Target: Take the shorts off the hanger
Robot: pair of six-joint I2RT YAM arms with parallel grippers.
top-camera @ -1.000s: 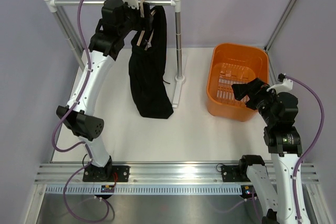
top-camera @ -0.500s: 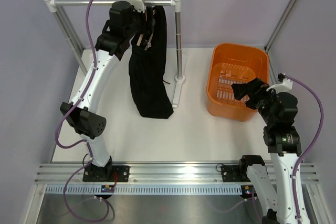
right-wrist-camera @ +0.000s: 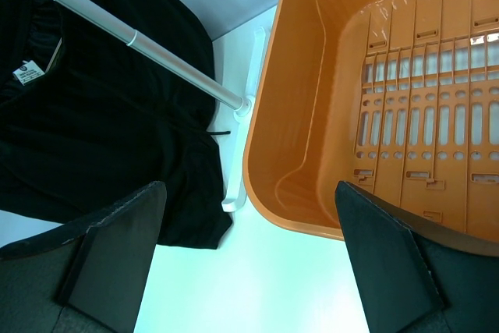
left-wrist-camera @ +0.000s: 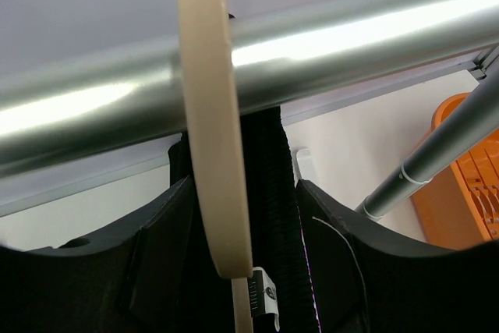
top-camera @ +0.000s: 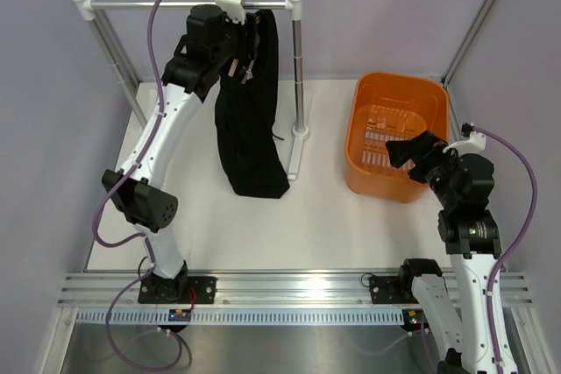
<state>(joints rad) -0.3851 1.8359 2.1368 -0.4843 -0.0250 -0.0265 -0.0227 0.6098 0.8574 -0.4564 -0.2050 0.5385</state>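
Observation:
The black shorts (top-camera: pixel 254 129) hang from the tan wooden hanger (top-camera: pixel 237 65), whose hook sits over the metal rail (top-camera: pixel 158 4); their hem reaches the table. My left gripper (top-camera: pixel 244 46) is up under the rail at the hanger's top. In the left wrist view the hanger (left-wrist-camera: pixel 214 154) and the shorts' ribbed waistband (left-wrist-camera: pixel 271 193) fill the gap of the left gripper (left-wrist-camera: pixel 243 189), with both fingers not yet closed on them. My right gripper (top-camera: pixel 400 150) hovers wide open over the near rim of the orange basket (top-camera: pixel 399 77), holding nothing. The right wrist view shows this gripper (right-wrist-camera: pixel 249 193) and the shorts (right-wrist-camera: pixel 101 130).
The white-and-metal rail stand has an upright post (top-camera: pixel 299 67) and a white foot (top-camera: pixel 294 153) just right of the shorts. The orange basket (right-wrist-camera: pixel 312 115) stands at the right. A frame strut (top-camera: pixel 110 37) runs along the back left.
My left gripper has slid right along the rail onto the hanger's top and its jaws have narrowed round it. The right arm has barely moved.

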